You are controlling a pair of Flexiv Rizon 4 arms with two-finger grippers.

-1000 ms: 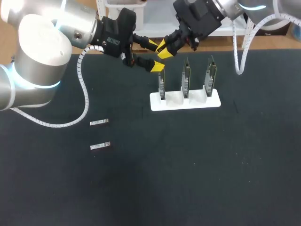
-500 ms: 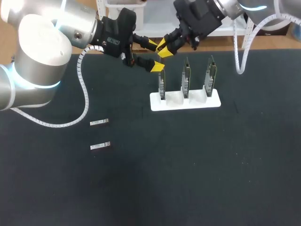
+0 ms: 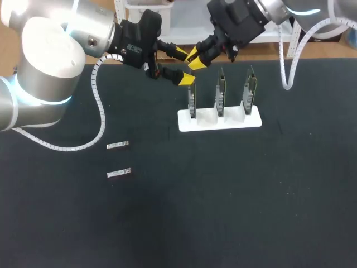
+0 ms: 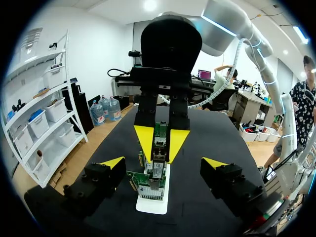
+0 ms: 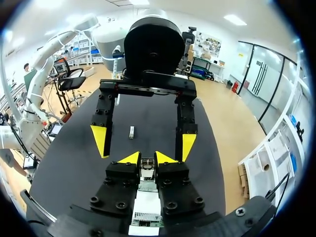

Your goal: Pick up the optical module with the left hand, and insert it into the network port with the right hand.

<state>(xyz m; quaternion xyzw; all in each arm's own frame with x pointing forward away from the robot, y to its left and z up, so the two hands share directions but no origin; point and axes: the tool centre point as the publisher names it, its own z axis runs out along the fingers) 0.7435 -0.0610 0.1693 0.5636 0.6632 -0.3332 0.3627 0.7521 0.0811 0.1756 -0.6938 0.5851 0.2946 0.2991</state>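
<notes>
My right gripper (image 3: 194, 58) is shut on a small metal optical module (image 5: 146, 165), just above and behind the leftmost green board (image 3: 191, 102) of the white stand (image 3: 234, 121). In the left wrist view the module (image 4: 158, 150) is pinched between the right gripper's yellow tips, over the leftmost board (image 4: 147, 184). My left gripper (image 3: 183, 67) is open and holds nothing, close to the left of the right gripper, its fingers (image 5: 100, 139) spread to either side of the module. Two more optical modules (image 3: 117, 145) (image 3: 119, 173) lie on the mat at the left.
The white stand carries three upright green boards; the other two boards (image 3: 221, 95) (image 3: 248, 92) stand to the right of the first. The black mat (image 3: 223, 195) covers the table. A white cable (image 3: 100, 111) hangs from my left arm above the mat.
My right gripper has stayed at about the same height with the module still in it. The left arm and the modules on the mat have not moved.
</notes>
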